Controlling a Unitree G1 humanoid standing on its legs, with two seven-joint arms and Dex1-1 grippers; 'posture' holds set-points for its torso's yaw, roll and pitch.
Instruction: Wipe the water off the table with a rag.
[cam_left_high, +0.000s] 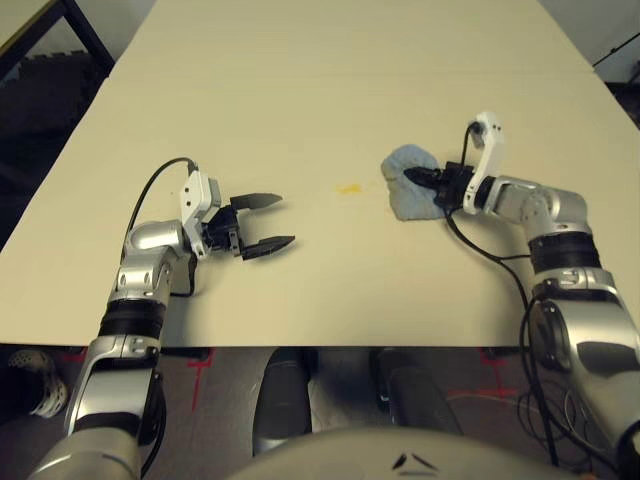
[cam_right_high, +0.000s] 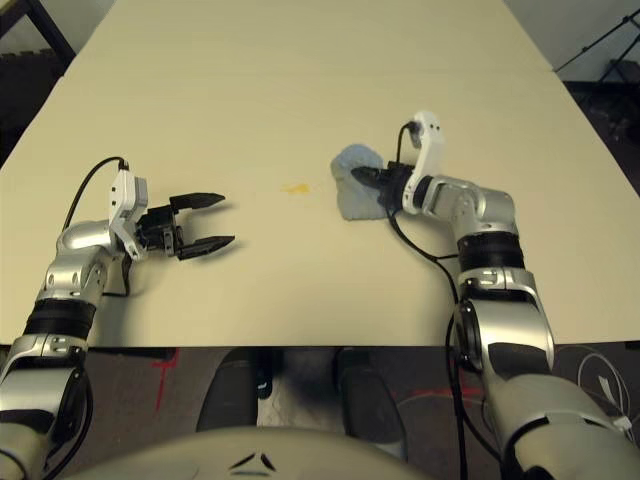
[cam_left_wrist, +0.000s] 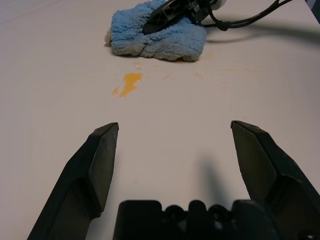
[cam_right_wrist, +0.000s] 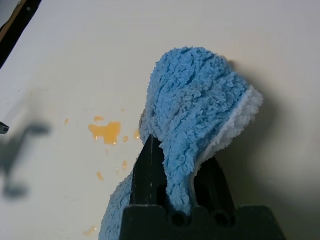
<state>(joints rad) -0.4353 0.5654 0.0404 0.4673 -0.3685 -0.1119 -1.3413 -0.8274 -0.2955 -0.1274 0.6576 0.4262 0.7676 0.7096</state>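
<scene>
Right wrist view showed my right gripper (cam_right_wrist: 172, 165) clamped on the fluffy grey-blue rag (cam_right_wrist: 197, 120), bunched on the pale beige worktop (cam_left_high: 300, 100) just beside the yellow-orange water splotch (cam_left_high: 348, 187). Left gripper (cam_left_high: 262, 222) hung wide, empty. I judged a flat, pressed sweep across the specks best.

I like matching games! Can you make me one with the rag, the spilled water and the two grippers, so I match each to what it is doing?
Things:
1. rag
2. water
3. left gripper
4. right gripper

States:
A. open, holding nothing
B. small yellow-orange splotches on the table
C. blue, fluffy, pinched in a gripper
D. shut on the cloth

Pairs: 1-C, 2-B, 3-A, 4-D
</scene>
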